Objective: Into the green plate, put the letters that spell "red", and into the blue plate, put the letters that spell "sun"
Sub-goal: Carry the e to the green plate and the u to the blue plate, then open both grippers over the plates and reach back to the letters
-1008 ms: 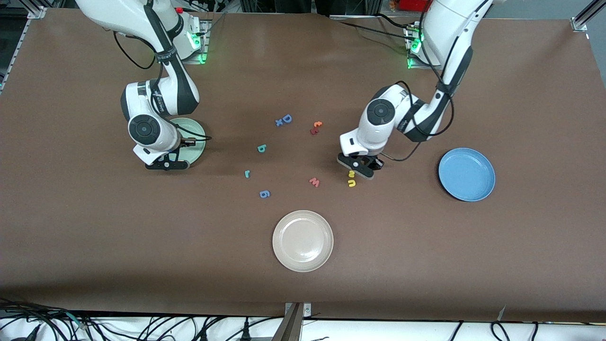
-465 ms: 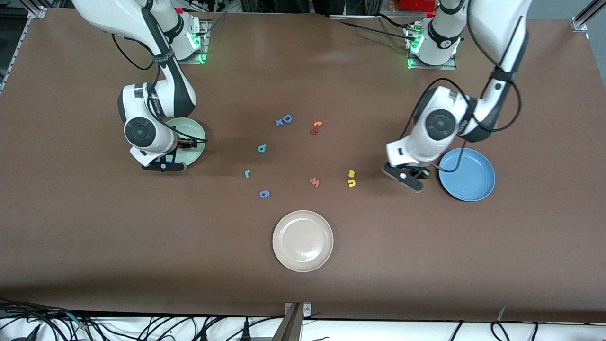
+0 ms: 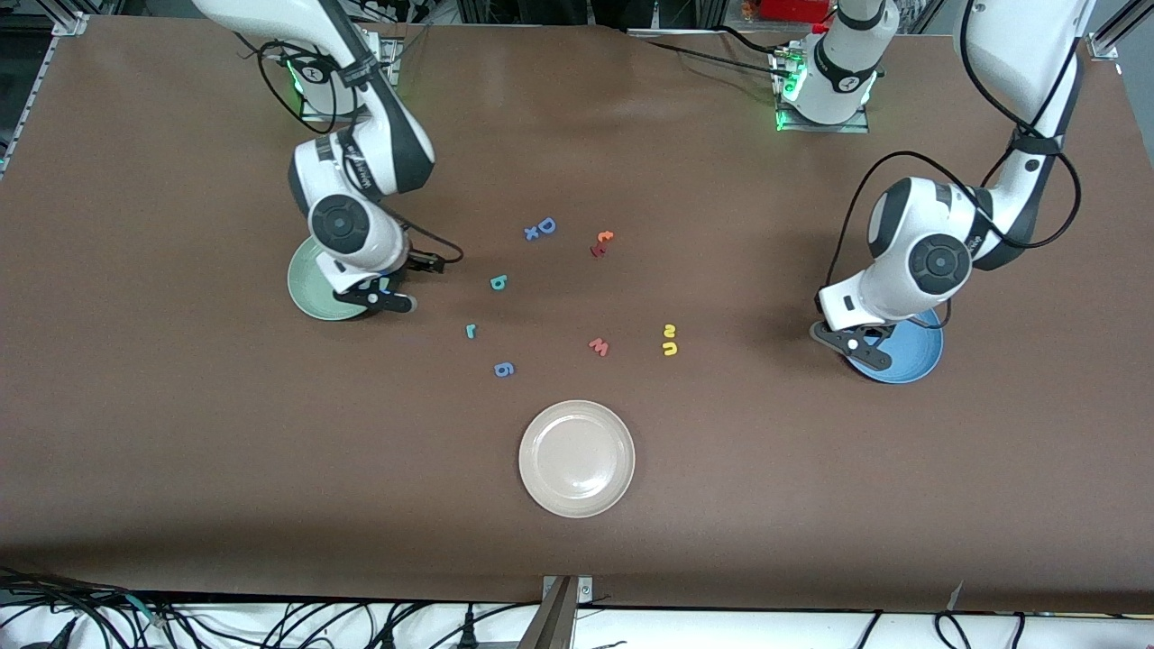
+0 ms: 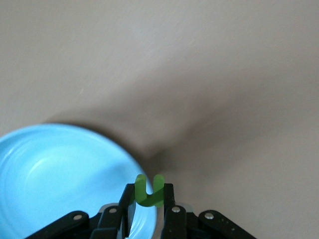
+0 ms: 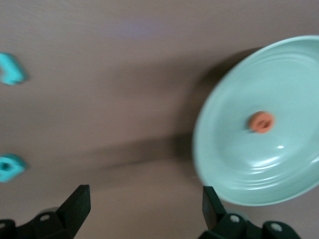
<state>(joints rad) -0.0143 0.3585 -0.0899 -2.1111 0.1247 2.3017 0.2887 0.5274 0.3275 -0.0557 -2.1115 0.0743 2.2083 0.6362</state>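
Note:
My left gripper (image 3: 855, 348) hangs over the rim of the blue plate (image 3: 912, 359), shut on the green "n" (image 4: 149, 190); the blue plate (image 4: 55, 174) looks bare inside. Open and holding nothing, my right gripper (image 3: 377, 298) is over the table just beside the green plate (image 3: 309, 287). An orange "e" (image 5: 261, 122) lies in the green plate (image 5: 279, 169). The teal "d" (image 3: 499, 283) and teal "r" (image 3: 470, 331) lie mid-table. The yellow "s" (image 3: 670, 330) and "u" (image 3: 669, 349) sit together toward the blue plate.
A cream plate (image 3: 577, 458) stands nearest the front camera. Spare letters lie about mid-table: a blue "D" (image 3: 546, 225), an orange "t" (image 3: 605, 237), a red "w" (image 3: 599, 346) and a blue "g" (image 3: 504, 369).
The left arm carried the green "n" from beside the yellow letters to the blue plate's rim. The right gripper opened and swung from over the green plate toward mid-table.

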